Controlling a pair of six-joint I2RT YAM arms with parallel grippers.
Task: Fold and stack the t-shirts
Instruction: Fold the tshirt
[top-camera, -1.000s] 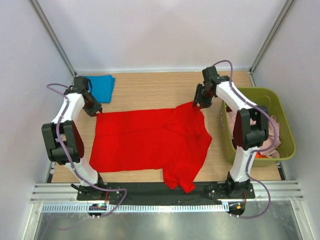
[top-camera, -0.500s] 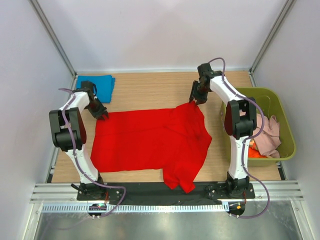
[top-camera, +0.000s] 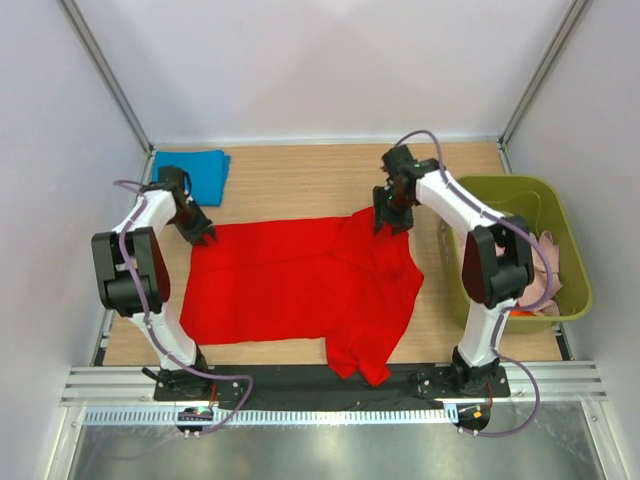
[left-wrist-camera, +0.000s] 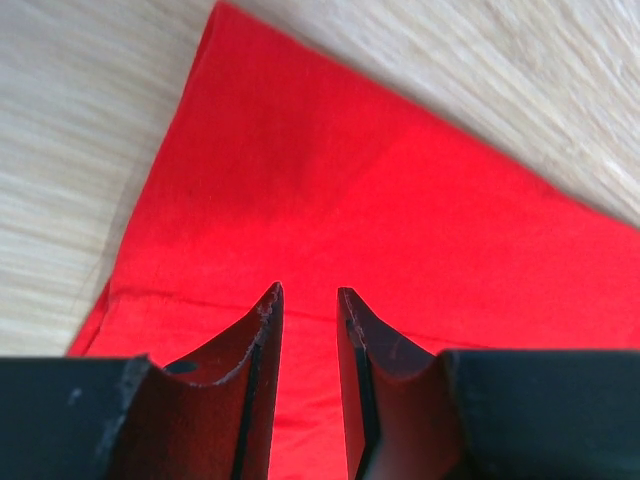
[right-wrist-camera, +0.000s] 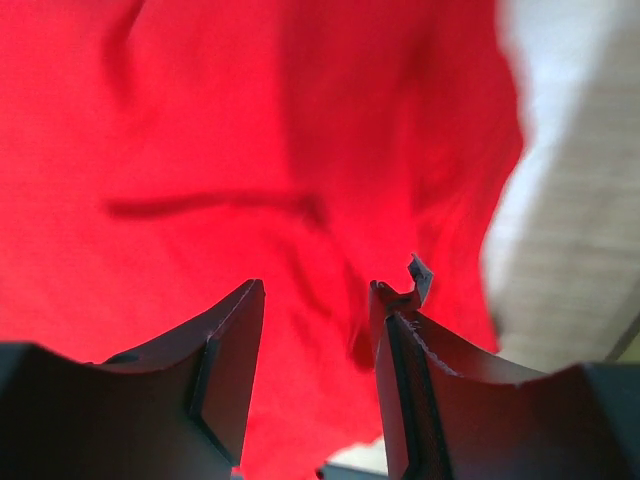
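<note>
Tabletop (top-camera: 300, 180) beyond far edge of red t-shirt (top-camera: 290, 280)

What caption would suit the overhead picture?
Left gripper and right gripper poised over a red t-shirt spread on the table.
</note>
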